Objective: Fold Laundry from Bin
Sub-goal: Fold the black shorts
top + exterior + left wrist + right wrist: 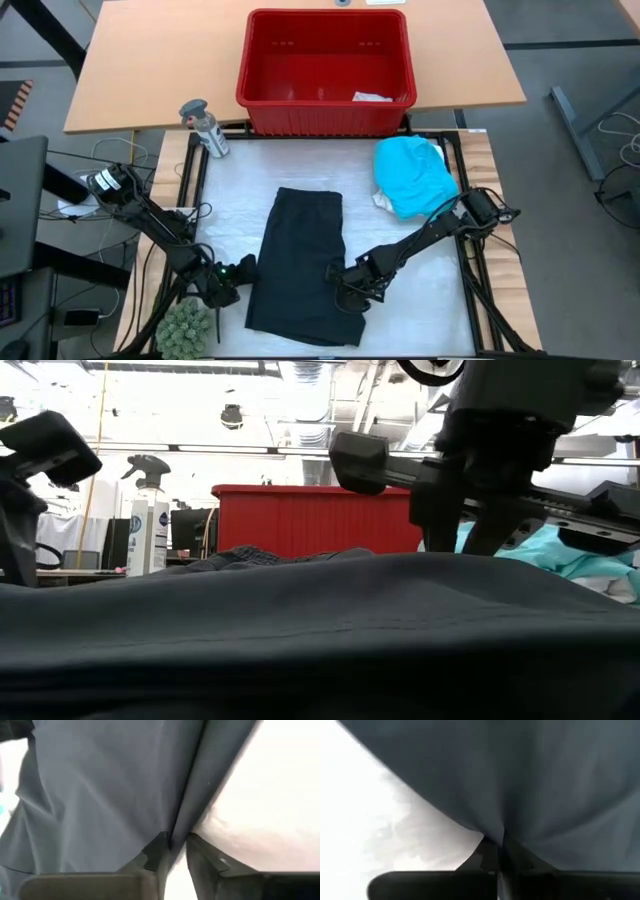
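From the high view I see the black garment (300, 262) spread flat in the lower middle of the frame, on the white sheet (400, 230) that covers the table. My left gripper (243, 268) sits at the lower left, on the garment's left edge; in its wrist view the fingers (157, 851) are pinched together on a fold of the dark cloth. My right gripper (338, 274) is just right of centre, low in the frame, at the garment's right edge, and its wrist view shows the fingers (490, 854) closed tight with the cloth's edge caught between them. In the low view the dark cloth fills the whole bottom half, with the right gripper coming down onto it at the upper right.

The bin (262, 60) stands at top centre, with a small pale piece (372, 97) lying in its lower right corner. The turquoise shirt (415, 175) is bunched up right of centre, just below the bin's right end, with a bit of white fabric (383, 200) at its lower left edge. A spray bottle (205, 127) stands left of the bin's lower corner. A green spiky ball (185, 325) rests at the lower left
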Tool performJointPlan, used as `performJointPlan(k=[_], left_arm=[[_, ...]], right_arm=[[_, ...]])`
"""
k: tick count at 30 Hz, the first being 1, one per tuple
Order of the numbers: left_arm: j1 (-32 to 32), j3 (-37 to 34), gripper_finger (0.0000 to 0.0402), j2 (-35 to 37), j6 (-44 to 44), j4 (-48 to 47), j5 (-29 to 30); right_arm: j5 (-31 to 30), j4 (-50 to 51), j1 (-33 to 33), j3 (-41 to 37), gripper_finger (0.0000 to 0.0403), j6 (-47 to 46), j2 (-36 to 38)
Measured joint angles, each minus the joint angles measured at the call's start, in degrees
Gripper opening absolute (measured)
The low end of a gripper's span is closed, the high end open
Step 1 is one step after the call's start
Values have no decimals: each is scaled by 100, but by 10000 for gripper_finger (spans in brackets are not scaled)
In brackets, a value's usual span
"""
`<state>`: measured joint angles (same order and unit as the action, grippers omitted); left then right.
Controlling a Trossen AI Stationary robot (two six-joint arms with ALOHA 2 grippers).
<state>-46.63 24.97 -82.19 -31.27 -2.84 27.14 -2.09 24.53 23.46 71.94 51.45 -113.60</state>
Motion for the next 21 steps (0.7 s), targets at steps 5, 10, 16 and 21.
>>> performJointPlan(k=[5,10,16,21], left_arm=[[49,-2,9,-45,-94,195,-34],[68,74,1,-51,-168,254,98],[83,386,0,-66,-185,207,605],[79,780,0,-63,273,-274,920]], right_arm=[[-212,-30,7,0,62,-402,-6],[-532,29,66,61,21,-453,-4],[-638,369,26,456,21,-1470,-24],[-624,946,36,826,21,-2283,-24]])
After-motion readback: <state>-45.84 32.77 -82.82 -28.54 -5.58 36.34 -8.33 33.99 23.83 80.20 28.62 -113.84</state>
